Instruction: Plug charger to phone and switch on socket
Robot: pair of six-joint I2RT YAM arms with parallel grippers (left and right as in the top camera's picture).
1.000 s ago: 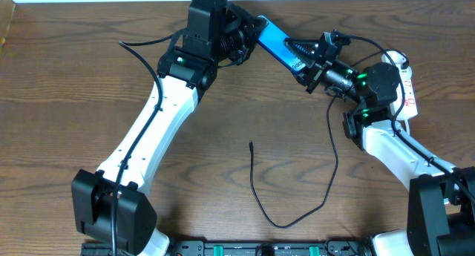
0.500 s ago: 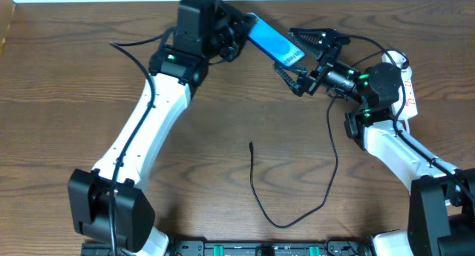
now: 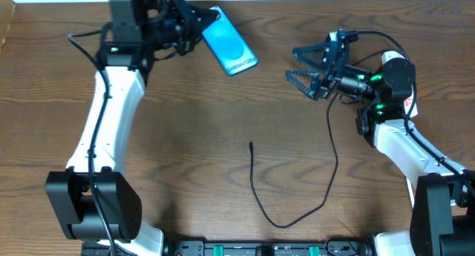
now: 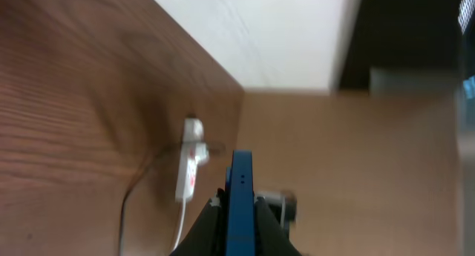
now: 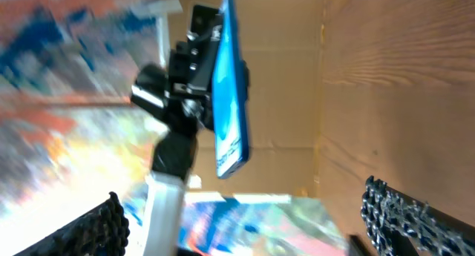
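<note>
Slim cyan-blue-screen smartphone (image 3: 230, 42) is up off the brown wooden table (image 3: 185, 137) near its far edge, clamped in left gripper (image 3: 206, 22) jaws. Thin black charger cable (image 3: 251, 171) lies loose mid near edge. White power strip (image 3: 407, 89) sits at far right corner. Right gripper (image 3: 304, 67) jaws are wide apart.

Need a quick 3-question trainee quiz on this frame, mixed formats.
1. What holds the phone? A) left gripper B) right gripper C) table
2. True or false: the charger tip is plugged into the phone.
3. Fill in: the right gripper's jaws stand ____.
Key: 1 A. 2 false; the tip lies on the table, apart from the phone. 3 open, holding nothing.
</note>
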